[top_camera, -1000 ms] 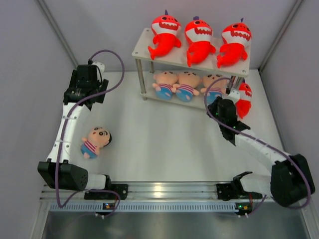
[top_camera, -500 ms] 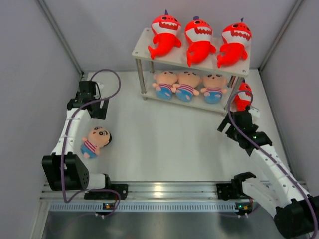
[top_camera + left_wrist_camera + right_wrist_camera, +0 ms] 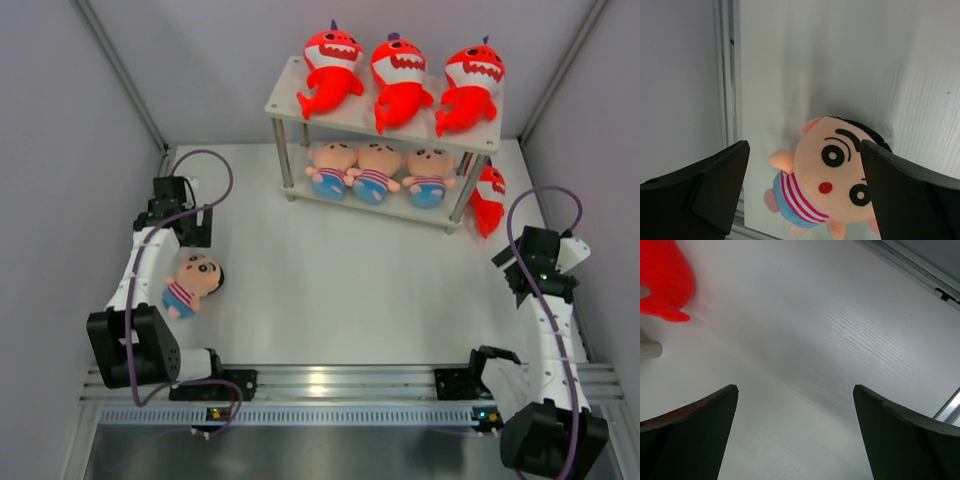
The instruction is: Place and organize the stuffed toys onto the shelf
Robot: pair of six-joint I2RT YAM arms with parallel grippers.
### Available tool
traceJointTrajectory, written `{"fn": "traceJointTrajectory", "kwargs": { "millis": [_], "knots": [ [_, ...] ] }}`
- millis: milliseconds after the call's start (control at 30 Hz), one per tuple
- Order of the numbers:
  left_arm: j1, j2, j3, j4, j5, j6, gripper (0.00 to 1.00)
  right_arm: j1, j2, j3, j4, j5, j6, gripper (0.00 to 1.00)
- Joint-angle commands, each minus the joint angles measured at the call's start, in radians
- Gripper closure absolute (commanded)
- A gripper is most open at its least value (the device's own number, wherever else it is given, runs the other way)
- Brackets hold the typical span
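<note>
The shelf (image 3: 283,100) stands at the back with three red sharks (image 3: 398,70) on its top board and three boy dolls (image 3: 377,170) on the lower one. Another red shark (image 3: 488,200) lies on the table by the shelf's right legs, and shows as a red blur (image 3: 665,280) in the right wrist view. A fourth boy doll (image 3: 192,283) lies on its back at the left. My left gripper (image 3: 188,230) hovers open just behind it, and the doll (image 3: 835,175) lies below and in front of its fingers (image 3: 720,185). My right gripper (image 3: 522,262) is open and holds nothing over bare table (image 3: 795,387).
Grey walls close in on the left, right and back. A metal wall rail (image 3: 726,75) runs close to the left gripper. A shelf leg (image 3: 650,349) shows at the left edge of the right wrist view. The arm bases sit on a rail (image 3: 340,380) at the near edge.
My right gripper opened, let go of the third boy doll on the lower board, and drew back to the right. My left arm swung nearer, down toward the doll on the table.
</note>
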Motion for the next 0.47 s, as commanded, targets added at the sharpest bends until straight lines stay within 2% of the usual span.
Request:
{"fn": "traceJointTrajectory", "kwargs": {
  "millis": [0,433],
  "knots": [
    [0.006,-0.031,0.000,0.062,0.031,-0.036,0.02,-0.014,0.027,0.058,-0.006,0.062,-0.039,0.01],
    [0.006,-0.032,0.002,0.061,0.040,-0.039,0.02,-0.014,-0.053,-0.009,0.087,0.008,-0.107,0.01]
  ]
}}
